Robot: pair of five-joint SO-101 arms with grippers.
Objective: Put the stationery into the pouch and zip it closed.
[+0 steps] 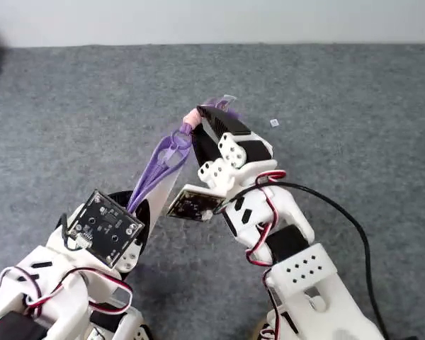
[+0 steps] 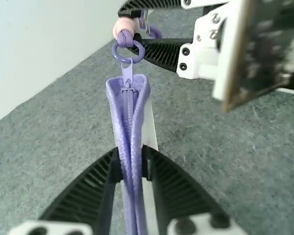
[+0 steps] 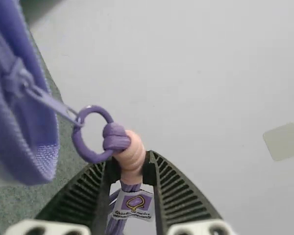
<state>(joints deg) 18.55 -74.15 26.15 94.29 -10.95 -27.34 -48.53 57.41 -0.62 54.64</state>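
**Item:** pouch [image 2: 132,122], purple, slim, with the zip along its upper edge. Held clear of the grey mat [image 1: 354,92] and strung slantwise between the two grippers, near the middle of the table in the high view.

**Left gripper** [image 2: 132,157]: pinching the pouch body from both sides, the zip seam running up between the fingers.

**Right gripper** [image 3: 130,164]: clamped on a pink bead [image 3: 131,155] at the end of the zip charm. Small tag [image 3: 134,203] hanging behind the bead, between the fingers.

**Chain from bead to pouch:** bead knotted to a purple ring [image 3: 90,132], ring linked to the pull [image 3: 46,98], pull linked to the slider [image 2: 127,85].

**Zip:** meshed along all the length seen in the left wrist view, with no gap in the seam. Slider seated at the far end of the pouch, right at the corner. Stretch behind the left fingers hidden, so unconfirmed.

**Stationery:** judged to be inside already, with the contents hidden at this angle.

**Status:** loading judged complete. Zipping judged complete, or at most one short tug from it.

**Remaining, by estimate:**
- Confirm the slider is at its stop.
- Let go of the bead.
- Lower the pouch to the mat.
- Spread the left fingers.

**Other:** small white scrap [image 1: 274,122] on the mat beside the right arm, apart from the pouch.
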